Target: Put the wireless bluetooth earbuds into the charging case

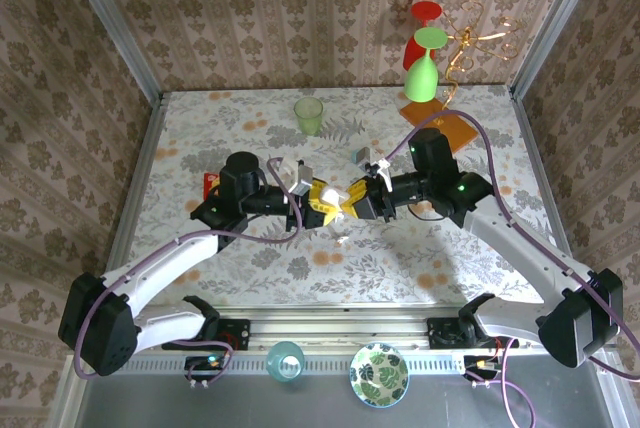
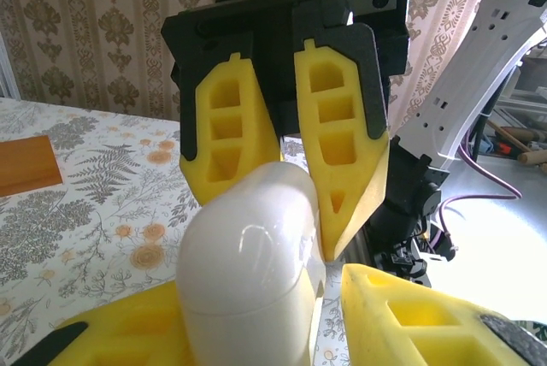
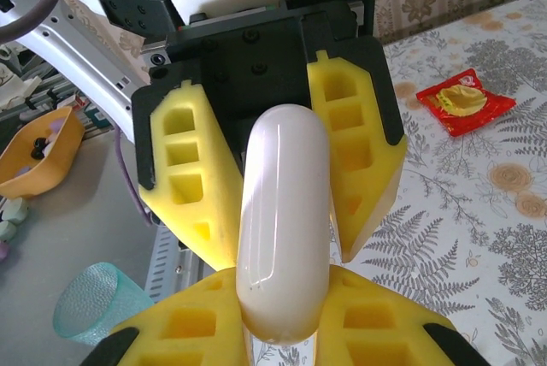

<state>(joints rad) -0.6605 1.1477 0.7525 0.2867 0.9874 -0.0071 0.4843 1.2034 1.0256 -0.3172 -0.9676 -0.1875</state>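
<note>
The white glossy charging case [image 2: 248, 272] hangs above the middle of the table, held by my right gripper. My left gripper [image 2: 256, 298] is part open around it, and the lid seam faces the left wrist camera. My right gripper [image 3: 282, 285] is shut on its thin faces, so the case [image 3: 286, 203] shows edge-on there. From above, the two grippers [image 1: 325, 200] [image 1: 352, 198] meet tip to tip and their yellow fingers cover most of the case. The earbuds are hidden.
A green cup [image 1: 309, 115] stands at the back. A red snack packet [image 1: 210, 184] lies left of the left arm. An orange mat [image 1: 437, 120] with a green goblet [image 1: 423, 73] sits back right. A light blue cup [image 1: 285, 360] and a patterned bowl [image 1: 379, 373] rest by the near rail.
</note>
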